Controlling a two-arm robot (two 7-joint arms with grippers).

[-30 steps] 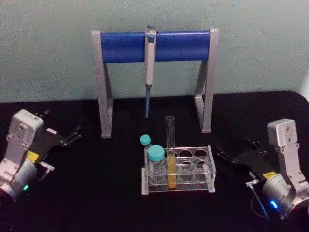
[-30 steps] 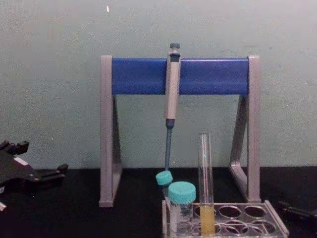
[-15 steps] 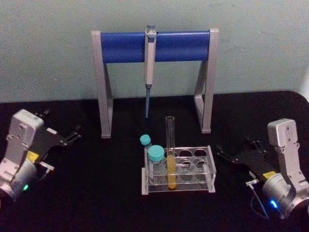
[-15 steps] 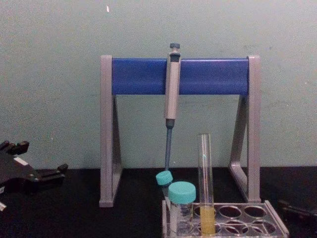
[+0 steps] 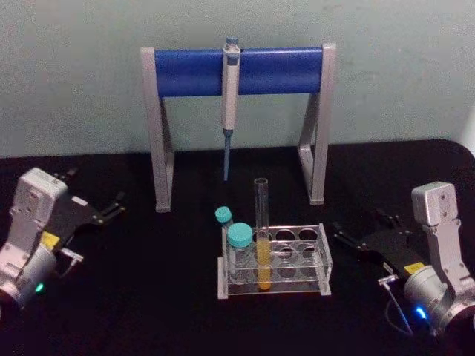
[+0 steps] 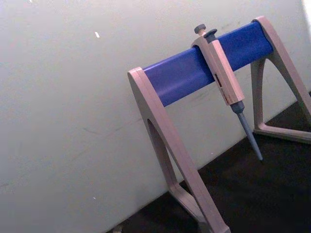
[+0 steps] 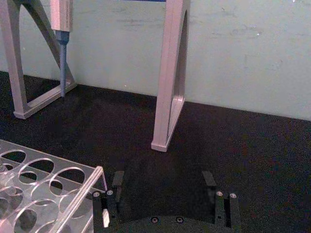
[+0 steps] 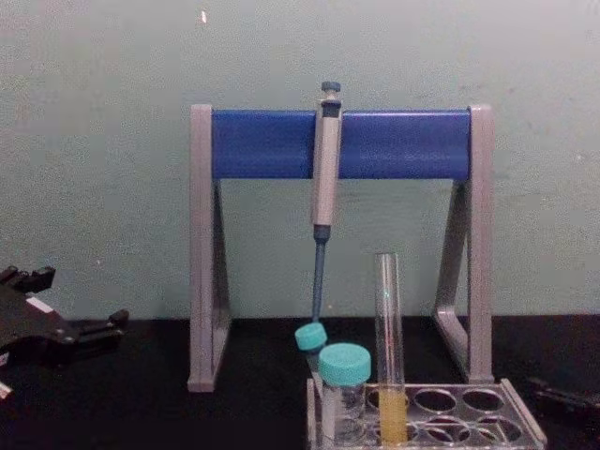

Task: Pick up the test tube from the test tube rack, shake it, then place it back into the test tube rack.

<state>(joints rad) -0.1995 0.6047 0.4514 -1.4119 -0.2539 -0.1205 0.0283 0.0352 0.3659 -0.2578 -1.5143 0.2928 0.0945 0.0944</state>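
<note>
The black counter (image 5: pixel 171 297) carries the test tube rack (image 5: pixel 312 256). The test tube (image 5: pixel 261 222) stands upright in it, between both grippers. The right gripper (image 5: pixel 347 239), jaws apart, sits just beside the rack; the left gripper (image 5: pixel 111 208), jaws apart, rests well away.

- Tall clear glass test tube (image 5: pixel 261 222) upright in low clear plastic rack (image 5: pixel 320 256), right of teal-capped vials (image 5: pixel 239 248).
- Behind: grey-and-blue pipette stand (image 5: pixel 239 70), grey pipette (image 5: pixel 230 104) hanging.
</note>
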